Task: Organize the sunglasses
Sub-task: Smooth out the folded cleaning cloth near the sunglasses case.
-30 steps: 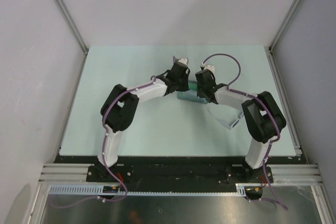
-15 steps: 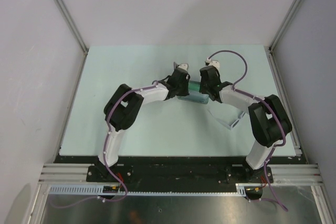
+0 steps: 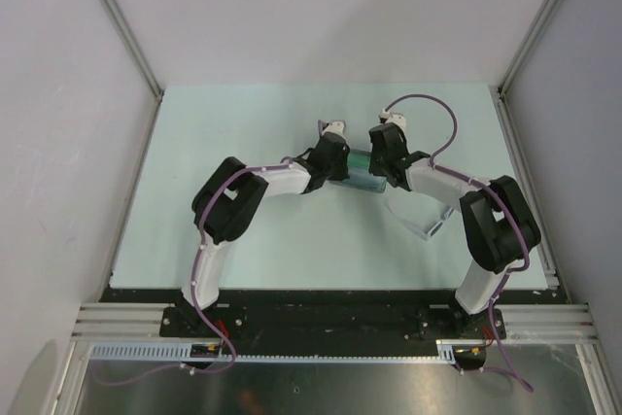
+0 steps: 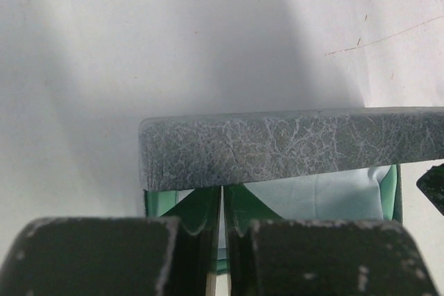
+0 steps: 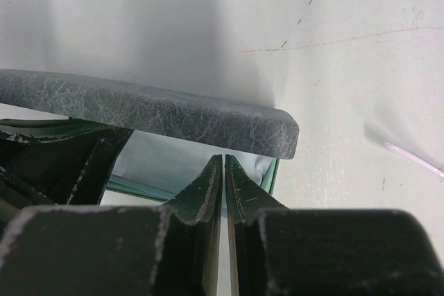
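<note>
Dark fingers [image 5: 201, 199], pressed nearly together, sit under the flap of the grey felt case [image 5: 152, 112].

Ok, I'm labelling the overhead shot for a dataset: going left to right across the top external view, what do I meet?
left arm's elbow → left gripper → grey felt case → right gripper → sunglasses → right arm's elbow
</note>
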